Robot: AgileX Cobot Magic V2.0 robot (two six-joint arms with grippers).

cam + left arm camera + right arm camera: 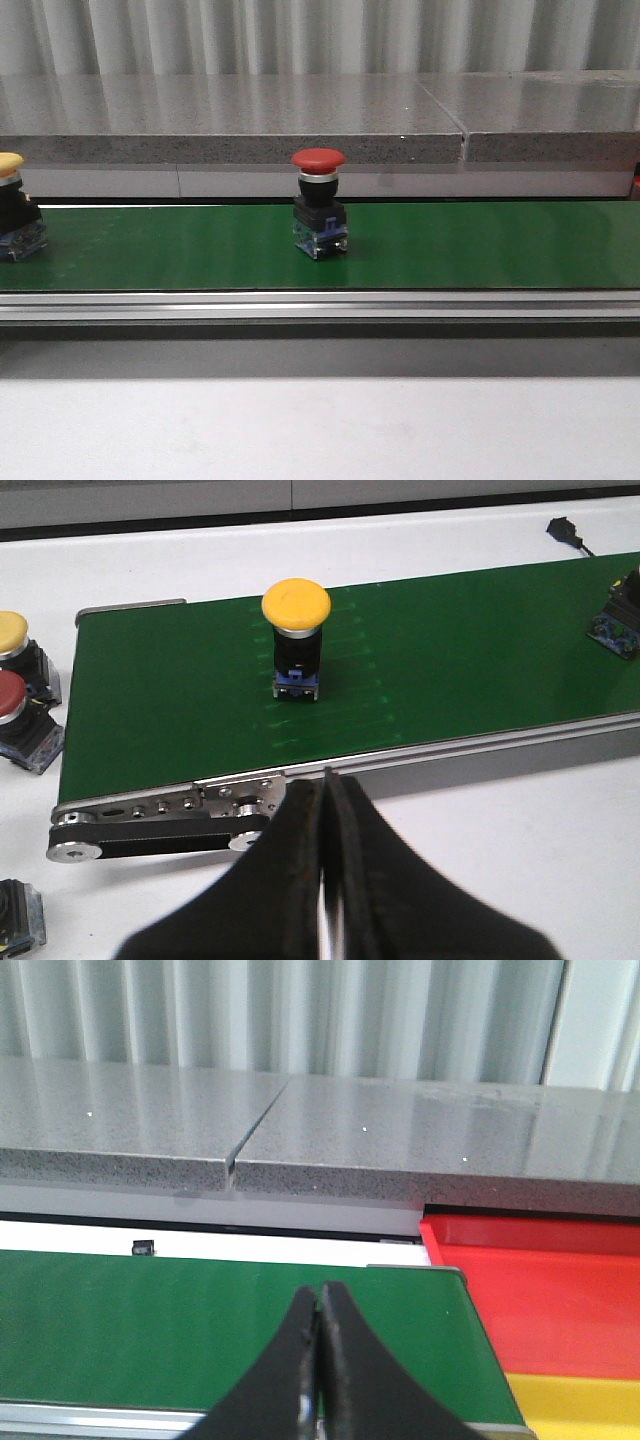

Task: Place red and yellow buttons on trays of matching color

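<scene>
A red button (319, 215) stands upright mid-way along the green belt (480, 245). A yellow button (12, 205) stands at the belt's left end; the left wrist view shows it (296, 635) upright ahead of my left gripper (326, 780). That gripper is shut, holds nothing, and hangs over the white table short of the belt's frame. My right gripper (320, 1295) is also shut and empty, over the belt's right end (150, 1330). Beyond that end lie the red tray (540, 1300) and the yellow tray (580, 1405). Neither gripper shows in the front view.
Spare buttons sit on the white table off the belt's left end: a yellow one (12, 640), a red one (15, 715) and a dark part (15, 920). A grey stone ledge (300, 125) runs behind the belt. A small black object (565, 528) lies on the table beyond the belt.
</scene>
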